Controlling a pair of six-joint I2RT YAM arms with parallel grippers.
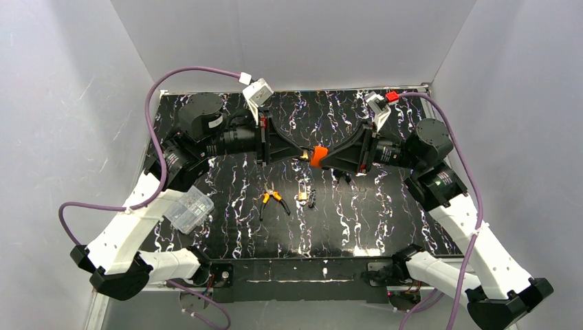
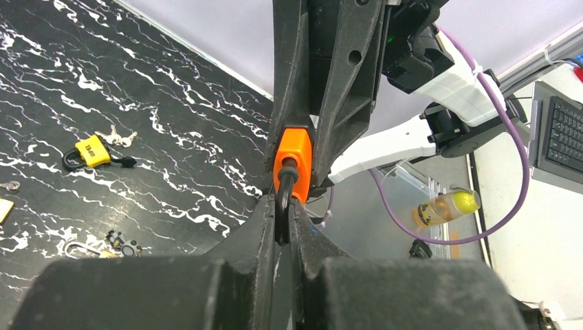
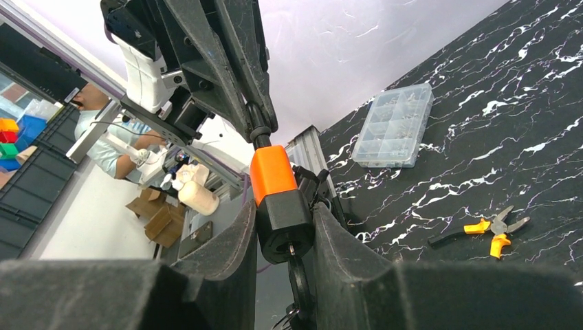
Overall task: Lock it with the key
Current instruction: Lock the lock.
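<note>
Between the two claws, raised clear above the black marbled tabletop (image 1: 385, 227), sits the orange-and-black padlock (image 1: 317, 156). The right gripper (image 3: 283, 227) clamps the lock's black lower body between both fingers. The left gripper (image 2: 282, 221), closed tight, pinches the dark metal shackle (image 2: 284, 199) just beyond the orange end.

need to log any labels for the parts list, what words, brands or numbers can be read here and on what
No text reads clearly.
yellow padlock: dark print on its face, too blurred to read.
keyboard: key legends too small to read.
bottle: label blurred, no legible words.
orange padlock: no print visible on the faces shown.
</note>
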